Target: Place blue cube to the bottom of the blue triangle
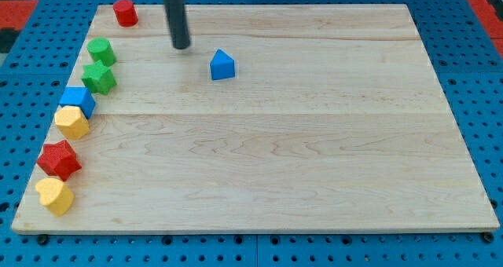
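My tip (181, 45) rests on the wooden worktop (314, 141), just up and left of the blue triangle (222, 65). No claw shows. The blue cube (78, 100) sits well left of the triangle, touching a yellow block (72, 122).

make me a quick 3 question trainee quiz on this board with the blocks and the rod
1. True or false: my tip touches the blue triangular block.
2. Which block sits directly against the blue cube on its lower side? A) red cylinder B) yellow hexagonal block C) green star block
3. Fill in: all blocks except the blue triangular one line the wooden board's ____ edge in the view.

Key
1. False: the tip stands apart, to the triangle's upper left.
2. B, the yellow hexagonal block.
3. Left.
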